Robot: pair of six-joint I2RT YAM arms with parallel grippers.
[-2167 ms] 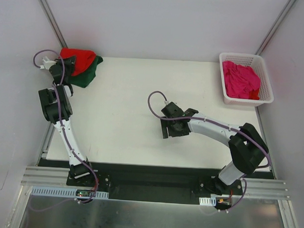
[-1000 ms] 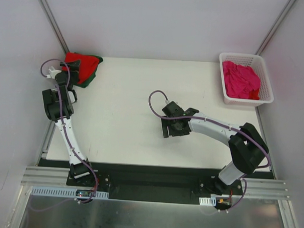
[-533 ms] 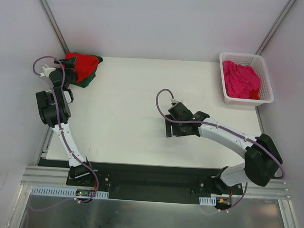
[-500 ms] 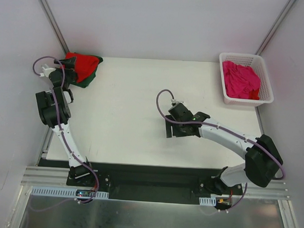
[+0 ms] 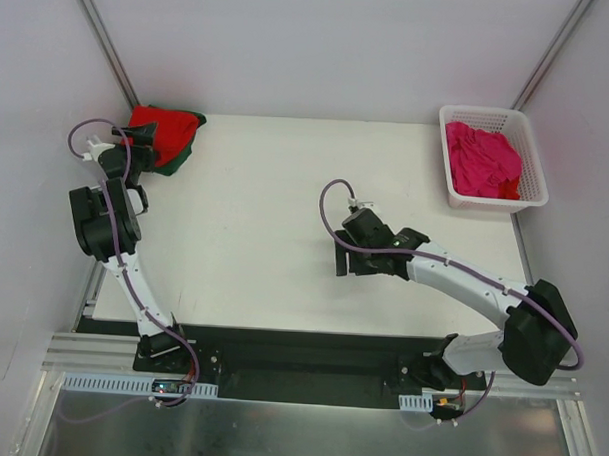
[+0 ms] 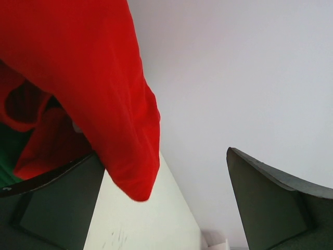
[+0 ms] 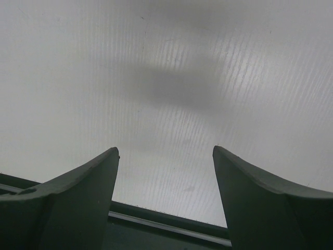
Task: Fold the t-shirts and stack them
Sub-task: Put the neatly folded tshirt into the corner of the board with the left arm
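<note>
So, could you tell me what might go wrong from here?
The red shirt lies on the green shirt at the far-left corner of the table, so a nudge might push the stack off. A red fold hangs beside the open left fingers; withdrawing could snag it and undo the folding.

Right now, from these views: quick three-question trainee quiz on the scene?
1. True or false: the magenta t-shirt lies in the white lattice basket.
2. The red t-shirt lies on: A) the dark green t-shirt, B) the basket, C) bare table only.
3. Fill in: the left gripper and right gripper both stand ____.
Key: 1 true; 2 A; 3 open.
</note>
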